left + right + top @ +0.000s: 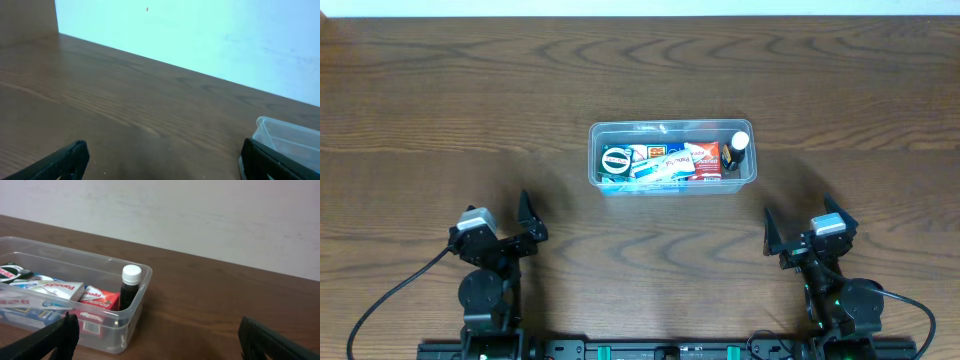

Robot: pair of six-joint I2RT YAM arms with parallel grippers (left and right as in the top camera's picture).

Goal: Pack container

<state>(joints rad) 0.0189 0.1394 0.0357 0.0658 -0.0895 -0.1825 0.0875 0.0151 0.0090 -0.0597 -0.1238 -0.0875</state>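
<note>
The clear plastic container [745, 128] stands in the middle of the table. Inside lie a round dark tin [616, 160], white and blue packets [660, 163], a red box [707, 160] and an upright dark bottle with a white cap [739, 147]. The right wrist view shows the container [131, 315], the red box [100, 300] and the bottle [129, 287] at left. The left wrist view shows only one corner of the container [285, 132]. My left gripper [526, 224] and right gripper [790, 238] are open and empty, near the front edge, well apart from the container.
The wooden table [440, 110] stretches around the container. A pale wall [200, 35] rises behind the far edge. Black cables [390, 295] run from both wrists toward the front.
</note>
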